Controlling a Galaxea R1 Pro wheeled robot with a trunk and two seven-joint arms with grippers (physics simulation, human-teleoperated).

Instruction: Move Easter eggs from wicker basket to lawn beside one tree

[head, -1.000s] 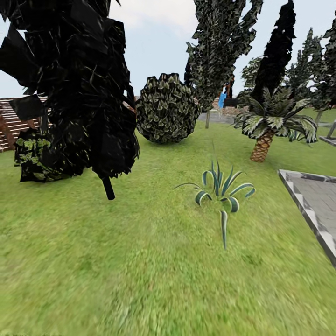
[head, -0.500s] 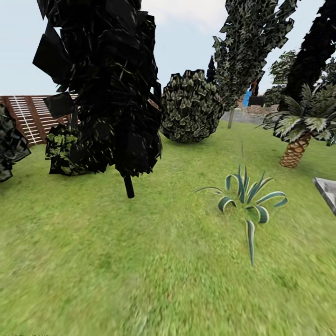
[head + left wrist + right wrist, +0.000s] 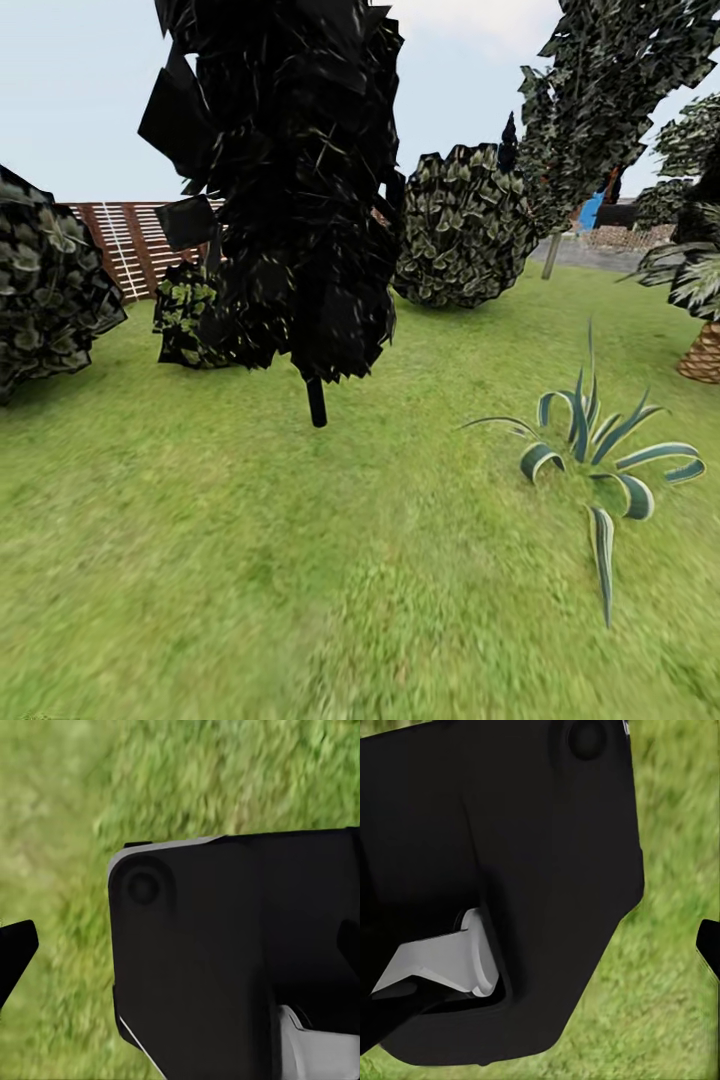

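The robot looks to be in transit over the lawn (image 3: 250, 560) — searching, by my reading, since neither the basket nor any of the 3 eggs is anywhere in these views, so where they are cannot be told.

The head view faces a tree (image 3: 285, 190) with a thin trunk and a dense dark crown, standing on open grass. A striped spiky plant (image 3: 590, 470) sits off to the right, round shrubs behind, and a slatted fence (image 3: 125, 245) at the far left.

Each wrist view has a large black robot part close to the lens, with blurred grass beyond. At the edge of the left wrist view a dark tip (image 3: 15, 952) shows, and another (image 3: 709, 945) in the right one — possibly fingers, but whether either pincer is apart or together I cannot tell. Nothing seems held.

Next call: find the basket, drive up until it sits under a pincer, then reach in. This tree would serve well as the drop spot.
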